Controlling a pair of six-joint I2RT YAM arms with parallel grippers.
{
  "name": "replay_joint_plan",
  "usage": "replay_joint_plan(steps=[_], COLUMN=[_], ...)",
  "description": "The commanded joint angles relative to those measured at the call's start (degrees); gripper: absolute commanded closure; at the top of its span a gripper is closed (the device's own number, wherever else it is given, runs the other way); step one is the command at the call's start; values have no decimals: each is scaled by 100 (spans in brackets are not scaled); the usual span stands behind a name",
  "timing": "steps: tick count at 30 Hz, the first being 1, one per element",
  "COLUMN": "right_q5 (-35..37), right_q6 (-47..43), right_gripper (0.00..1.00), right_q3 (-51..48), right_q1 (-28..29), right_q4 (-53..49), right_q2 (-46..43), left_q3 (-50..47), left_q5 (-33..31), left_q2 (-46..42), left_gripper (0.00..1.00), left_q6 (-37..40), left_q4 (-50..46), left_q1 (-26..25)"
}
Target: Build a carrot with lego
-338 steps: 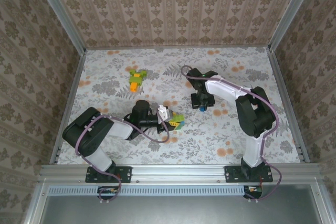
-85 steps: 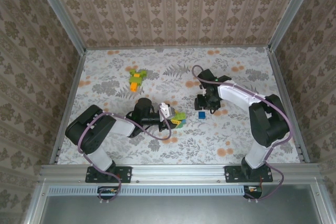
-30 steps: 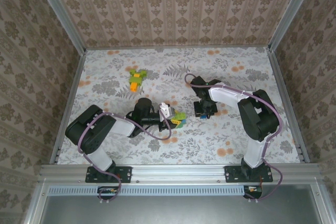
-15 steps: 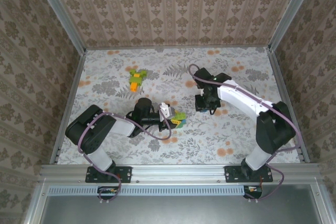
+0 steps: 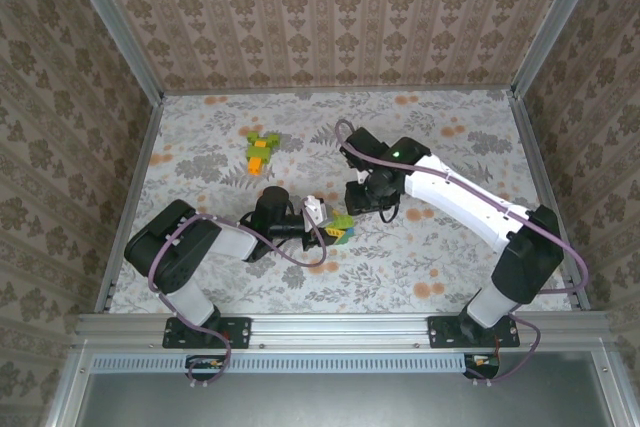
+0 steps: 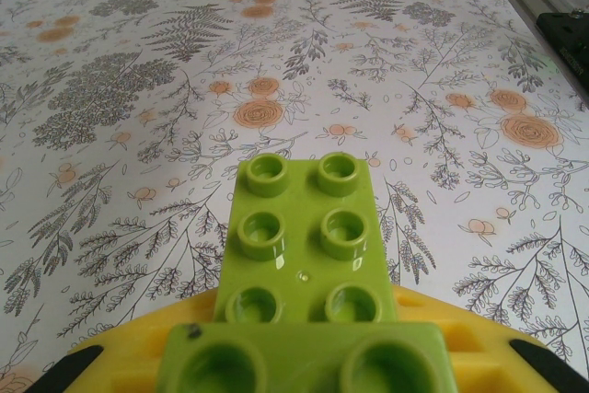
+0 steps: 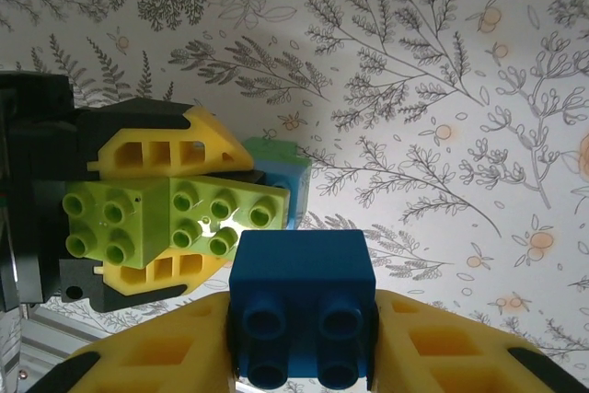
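My left gripper is shut on a light green lego stack, its studs up between the yellow fingers. In the right wrist view that light green stack has a light blue brick against its far side. Just right of it, my right gripper is shut on a dark blue brick, gripped by its sides between the yellow pads. The blue brick hangs close beside the green stack's end, above the table. More lego, green and orange, lies at the back left.
The floral table is fenced by patterned walls with metal rails along its sides. The left arm lies low across the front left. The right arm reaches in from the right.
My right gripper closed on the dark blue brick, lifted it off the table and carried it left up to the green stack. The left gripper has stayed still.
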Motion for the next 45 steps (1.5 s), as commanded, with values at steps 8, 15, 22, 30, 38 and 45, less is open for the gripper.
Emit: replay_joint_plan(steps=[8,15,22,30,38,45], right_q5=[253,236,217,355,532,615], right_q6=[373,395,467,511,587,735], right_gripper=[64,64,64,64,64,64], right_q3=[71,38,-69,-1,16,134], right_q1=[219,262,320,397,432,439], right_q4=[-56,-53,16,-79,-211,-419], right_q2=[395,494,553,710,838,990], left_q3=[-117,-121,-119,-123,-126,-109], left_q5=[-247,-257,-257,-266,-260,-260], left_q2=[254,254,254,245,245,246], left_gripper=[72,72,72,72,72,72], left_q6=[228,223,228,235,241,244], left_q4=[-788,-786,-786,-778,-775,-805], left_q1=[-29,-30,-33,-41,-42,-51])
